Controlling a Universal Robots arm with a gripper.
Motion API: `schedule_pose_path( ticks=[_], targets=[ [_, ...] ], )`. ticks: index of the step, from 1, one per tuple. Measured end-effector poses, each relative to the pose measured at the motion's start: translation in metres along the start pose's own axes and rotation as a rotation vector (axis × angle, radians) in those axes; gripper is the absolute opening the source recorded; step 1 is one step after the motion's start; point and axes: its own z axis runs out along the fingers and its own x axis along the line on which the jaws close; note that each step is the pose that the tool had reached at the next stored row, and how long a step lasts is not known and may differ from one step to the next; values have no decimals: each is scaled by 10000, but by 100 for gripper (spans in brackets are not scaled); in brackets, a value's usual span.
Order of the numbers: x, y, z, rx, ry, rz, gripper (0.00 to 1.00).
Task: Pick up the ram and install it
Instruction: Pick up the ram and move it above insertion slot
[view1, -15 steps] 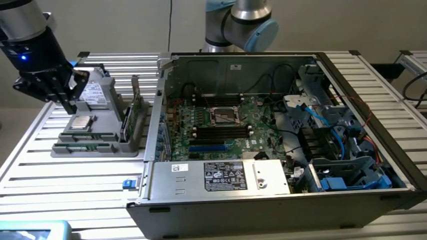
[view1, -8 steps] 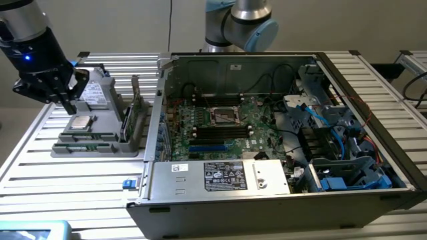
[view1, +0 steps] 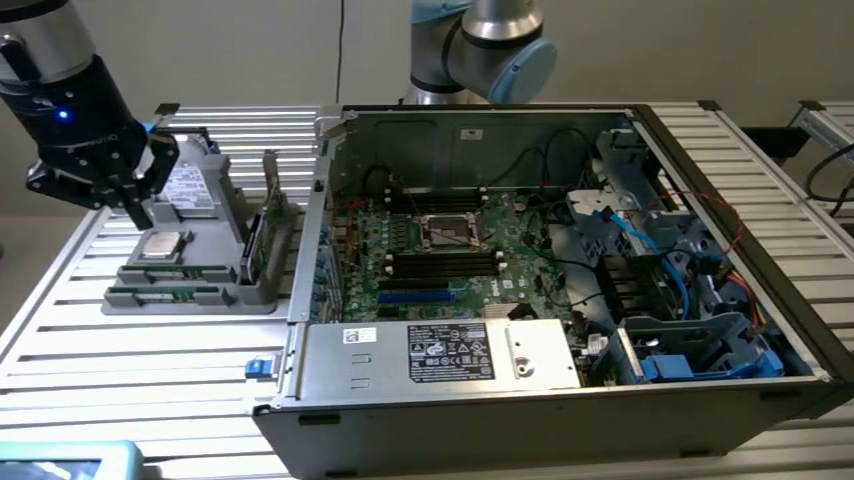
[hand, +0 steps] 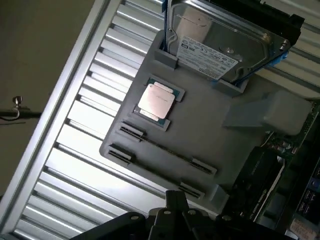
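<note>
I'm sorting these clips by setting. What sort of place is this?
Probably a robotics lab bench for computer assembly: an open PC case with its motherboard on a slatted metal table, and a grey fixture holding a hard drive.

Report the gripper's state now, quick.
Gripper: shut, holding nothing; it hangs above the grey plastic parts holder, near the square silver processor chip.

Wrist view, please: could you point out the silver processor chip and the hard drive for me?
Silver processor chip (hand: 156, 101), wrist view, middle of its metal lid.
Hard drive (hand: 207, 56), wrist view, on its white label.
</note>
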Motion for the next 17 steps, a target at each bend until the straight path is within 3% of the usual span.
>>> schedule_pose_path(
  ticks=[17],
  targets=[
    [0,-1,3,-2,60,-3102,11]
  ],
)
